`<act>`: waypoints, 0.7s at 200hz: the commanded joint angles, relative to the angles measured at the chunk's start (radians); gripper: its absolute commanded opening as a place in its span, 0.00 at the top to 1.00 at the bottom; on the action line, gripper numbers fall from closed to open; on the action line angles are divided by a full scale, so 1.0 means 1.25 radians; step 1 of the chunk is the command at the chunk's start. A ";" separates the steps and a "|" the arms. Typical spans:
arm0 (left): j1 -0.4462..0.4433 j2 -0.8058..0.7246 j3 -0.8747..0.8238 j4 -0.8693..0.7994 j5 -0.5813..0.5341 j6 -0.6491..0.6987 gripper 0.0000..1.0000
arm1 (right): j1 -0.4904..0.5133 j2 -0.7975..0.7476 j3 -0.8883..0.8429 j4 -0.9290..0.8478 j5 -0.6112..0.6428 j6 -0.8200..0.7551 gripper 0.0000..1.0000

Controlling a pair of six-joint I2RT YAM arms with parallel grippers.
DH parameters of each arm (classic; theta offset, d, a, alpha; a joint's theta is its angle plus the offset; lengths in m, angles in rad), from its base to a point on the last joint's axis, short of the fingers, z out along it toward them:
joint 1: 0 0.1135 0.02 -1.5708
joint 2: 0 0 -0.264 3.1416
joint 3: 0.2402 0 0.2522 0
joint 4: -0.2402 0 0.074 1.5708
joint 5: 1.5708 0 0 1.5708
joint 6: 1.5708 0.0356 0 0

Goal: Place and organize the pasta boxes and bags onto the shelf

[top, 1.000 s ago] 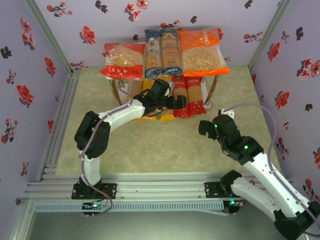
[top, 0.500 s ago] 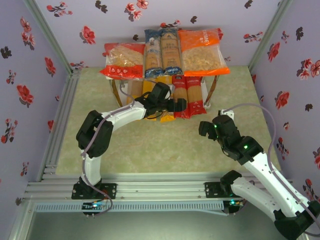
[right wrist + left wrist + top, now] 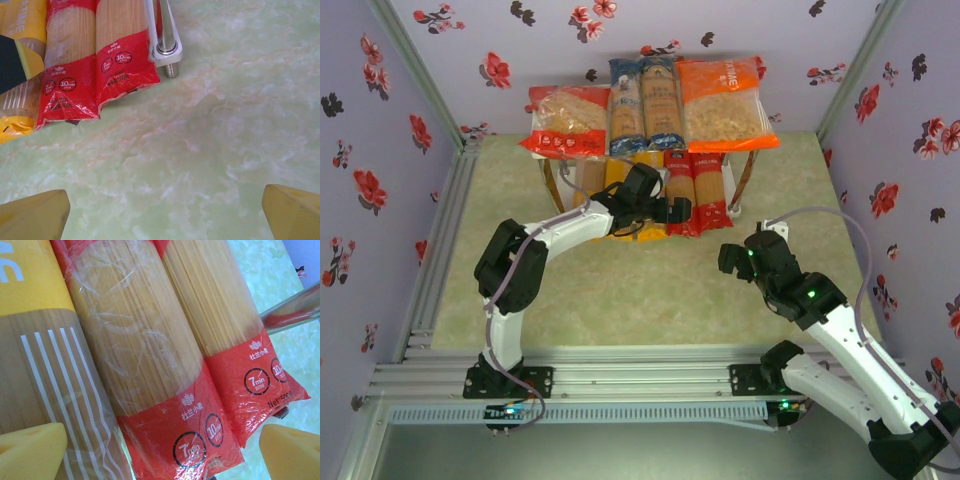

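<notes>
Shelf (image 3: 748,178) at the table's (image 3: 620,290) far side, top tier carrying red-ended bag (image 3: 567,120), blue packs (image 3: 645,100) and orange bag (image 3: 725,100) side by side. Beneath, yellow-orange packs (image 3: 30,285) and red packs (image 3: 150,365), far ends hidden under the top board. Left arm (image 3: 570,228) stretched forward, left gripper (image 3: 160,452) spread wide at the red packs' near ends, grasping nothing; right arm (image 3: 820,310) folded back, right gripper (image 3: 165,215) splayed above bare table.

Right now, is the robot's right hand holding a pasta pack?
No, the right gripper hangs open above the table, apart from the red spaghetti packs.
</notes>
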 commanded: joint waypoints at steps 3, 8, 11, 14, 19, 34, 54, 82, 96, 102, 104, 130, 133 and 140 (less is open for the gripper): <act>0.008 0.002 -0.001 -0.025 -0.033 0.045 0.00 | -0.005 -0.001 0.006 -0.011 0.020 0.023 0.01; 0.008 -0.003 -0.004 -0.018 -0.033 0.048 0.00 | -0.005 -0.002 0.006 -0.011 0.020 0.024 0.01; 0.007 -0.005 -0.006 -0.013 -0.031 0.051 0.00 | -0.004 -0.001 0.005 -0.013 0.020 0.025 0.01; 0.006 -0.009 -0.007 -0.009 -0.030 0.054 0.00 | -0.005 -0.002 0.005 -0.013 0.021 0.025 0.01; 0.005 -0.014 -0.011 -0.001 -0.029 0.056 0.00 | -0.005 -0.001 0.005 -0.014 0.022 0.026 0.01; -0.001 -0.029 -0.020 0.018 -0.029 0.067 0.00 | -0.005 -0.001 0.006 -0.015 0.026 0.028 0.01; -0.014 -0.054 -0.038 0.049 -0.034 0.092 0.00 | -0.005 -0.002 0.006 -0.015 0.027 0.031 0.01; -0.035 -0.096 -0.066 0.090 -0.043 0.136 0.00 | -0.004 -0.002 0.007 -0.014 0.031 0.032 0.01; -0.049 -0.119 -0.071 0.095 -0.045 0.161 0.00 | -0.005 -0.002 0.007 -0.014 0.035 0.032 0.01; -0.056 -0.127 -0.071 0.092 -0.045 0.175 0.00 | -0.005 -0.002 0.007 -0.014 0.037 0.032 0.01; -0.058 -0.130 -0.071 0.090 -0.046 0.178 0.00 | -0.004 -0.001 0.007 -0.014 0.038 0.031 0.01; -0.094 -0.174 -0.083 0.054 -0.046 0.230 0.00 | -0.005 -0.002 0.013 -0.020 0.050 0.026 0.01; -0.099 -0.181 -0.087 0.049 -0.045 0.235 0.00 | -0.005 -0.002 0.014 -0.021 0.052 0.027 0.01; -0.111 -0.198 -0.098 0.039 -0.046 0.245 0.00 | -0.005 -0.002 0.018 -0.026 0.058 0.024 0.01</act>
